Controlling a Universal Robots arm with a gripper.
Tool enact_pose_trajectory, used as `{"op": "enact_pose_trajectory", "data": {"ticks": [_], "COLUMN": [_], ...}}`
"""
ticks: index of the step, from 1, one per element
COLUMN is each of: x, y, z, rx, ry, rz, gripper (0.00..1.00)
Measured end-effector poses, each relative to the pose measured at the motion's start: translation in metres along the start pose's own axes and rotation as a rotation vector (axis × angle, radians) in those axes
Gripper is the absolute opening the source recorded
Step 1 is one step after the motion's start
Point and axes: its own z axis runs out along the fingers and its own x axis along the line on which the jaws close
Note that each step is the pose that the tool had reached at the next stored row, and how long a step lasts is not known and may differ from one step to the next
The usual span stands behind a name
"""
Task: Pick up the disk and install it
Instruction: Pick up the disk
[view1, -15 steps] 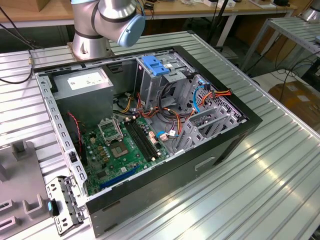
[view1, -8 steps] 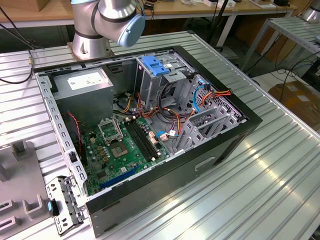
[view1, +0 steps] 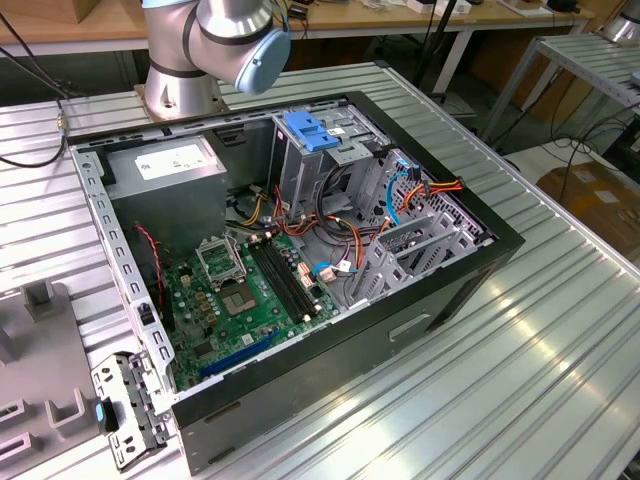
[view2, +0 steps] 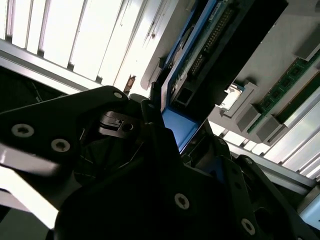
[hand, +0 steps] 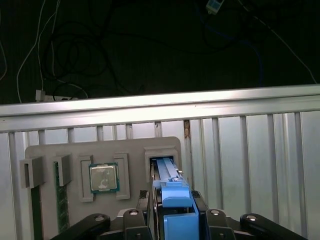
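Note:
In the first wrist view the disk (hand: 168, 172) stands on edge, a thin metal slab with light blue rails. Its far end is at a slot in a grey holder plate (hand: 45, 152); I cannot tell whether it still sits in the slot. My gripper (hand: 173, 207) is shut on its near, blue end, with a dark finger pressed to each side. In the second wrist view the disk (view2: 200, 55) shows its dark connector edge and a blue rail rising out of my gripper (view2: 175, 135).
The holder plate also carries a processor chip (hand: 104, 177) and a memory stick (hand: 61, 195). The open computer case (view1: 440, 300) lies on the ribbed table with its blue-topped drive cage (view1: 310, 135), power supply (view1: 165, 165), motherboard (view1: 250, 290) and loose cables. The arm's base (view1: 180, 85) stands behind it.

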Motion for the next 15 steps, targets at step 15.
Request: {"op": "enact_pose_trajectory", "data": {"ticks": [15], "x": [0.0], "y": [0.0], "z": [0.0], "rx": [-0.0001], "ry": [0.0003], "rz": [-0.016], "gripper": [0.37]}}
